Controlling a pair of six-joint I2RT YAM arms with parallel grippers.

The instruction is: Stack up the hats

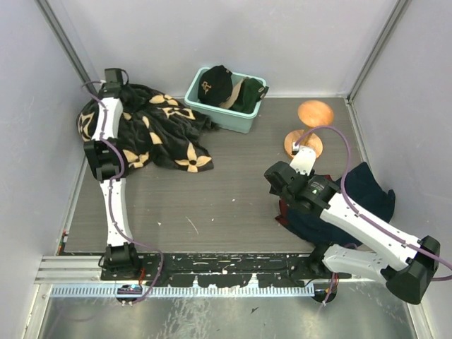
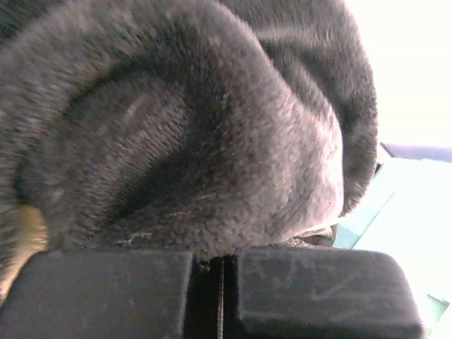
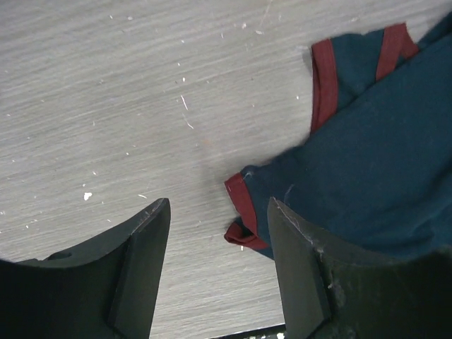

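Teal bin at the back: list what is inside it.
A black cap with a tan logo lies on top, beside a dark green cap; a tan edge shows between them. Anything beneath them is hidden.

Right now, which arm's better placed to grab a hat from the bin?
Right, probably. The right gripper is open over the table, free to reach the bin; left gripper is shut, pressed against the blanket.

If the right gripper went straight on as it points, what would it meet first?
Likely the red-hemmed corner of the cloth, on the table between the right gripper's open fingers; depth unclear.
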